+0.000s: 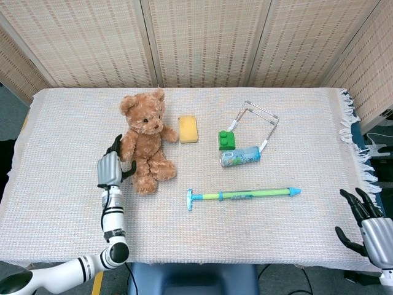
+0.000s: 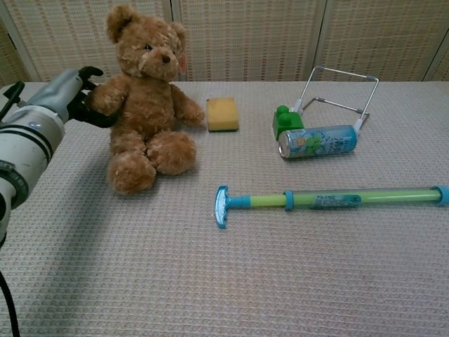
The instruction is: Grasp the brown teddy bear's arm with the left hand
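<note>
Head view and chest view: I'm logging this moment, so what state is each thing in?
Brown teddy bear: sitting upright, left hand at its arm.
Left hand: fingers around the bear's arm; a firm grip cannot be confirmed.
Right hand: open, holding nothing.
Drink can: lying on its side.
Yellow sponge: lying flat.
Water squirter: lying flat.
</note>
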`<state>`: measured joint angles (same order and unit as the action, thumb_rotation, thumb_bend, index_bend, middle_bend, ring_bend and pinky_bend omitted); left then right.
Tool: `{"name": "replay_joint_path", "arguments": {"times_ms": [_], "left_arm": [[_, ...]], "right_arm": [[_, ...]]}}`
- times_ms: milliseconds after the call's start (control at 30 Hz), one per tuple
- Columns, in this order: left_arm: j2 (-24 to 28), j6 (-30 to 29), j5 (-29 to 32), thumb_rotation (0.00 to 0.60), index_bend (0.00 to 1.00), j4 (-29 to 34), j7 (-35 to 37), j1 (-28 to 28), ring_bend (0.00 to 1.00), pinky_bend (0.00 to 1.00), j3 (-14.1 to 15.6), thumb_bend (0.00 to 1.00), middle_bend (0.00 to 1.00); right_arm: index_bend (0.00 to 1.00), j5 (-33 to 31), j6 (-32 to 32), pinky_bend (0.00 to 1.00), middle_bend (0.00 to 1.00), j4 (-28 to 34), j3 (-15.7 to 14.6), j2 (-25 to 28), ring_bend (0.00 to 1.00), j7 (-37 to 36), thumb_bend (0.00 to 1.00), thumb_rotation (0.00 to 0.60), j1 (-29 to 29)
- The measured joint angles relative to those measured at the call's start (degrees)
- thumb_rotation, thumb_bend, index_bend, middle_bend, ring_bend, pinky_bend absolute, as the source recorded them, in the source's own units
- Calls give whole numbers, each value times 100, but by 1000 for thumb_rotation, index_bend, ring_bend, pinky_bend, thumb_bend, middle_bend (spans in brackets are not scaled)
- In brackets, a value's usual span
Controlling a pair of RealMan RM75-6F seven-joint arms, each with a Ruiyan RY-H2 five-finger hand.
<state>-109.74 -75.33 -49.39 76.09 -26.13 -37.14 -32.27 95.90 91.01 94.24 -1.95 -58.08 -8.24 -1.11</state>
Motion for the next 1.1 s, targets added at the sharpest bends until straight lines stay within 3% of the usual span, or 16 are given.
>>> {"name": "replay_joint_path", "arguments": {"times_ms": [400, 900, 1100], "left_arm": [[-360, -246, -436, 600, 189, -1000, 731, -236, 352, 457, 93, 399, 352], [-674, -462, -1112, 600, 185, -1949, 1968, -367, 362, 476, 245, 400, 363], [-716, -286, -1023, 600, 249, -2088, 1852, -340, 361, 476, 322, 399, 381]], "right_arm": [[22, -1, -7, 282, 140, 14, -1, 9, 0, -8, 236, 600, 5], [24, 18, -30, 282, 140, 16, -11, -6, 0, 20, 236, 600, 17], [24, 11, -34, 282, 140, 19, -11, -5, 0, 24, 236, 600, 18]]}}
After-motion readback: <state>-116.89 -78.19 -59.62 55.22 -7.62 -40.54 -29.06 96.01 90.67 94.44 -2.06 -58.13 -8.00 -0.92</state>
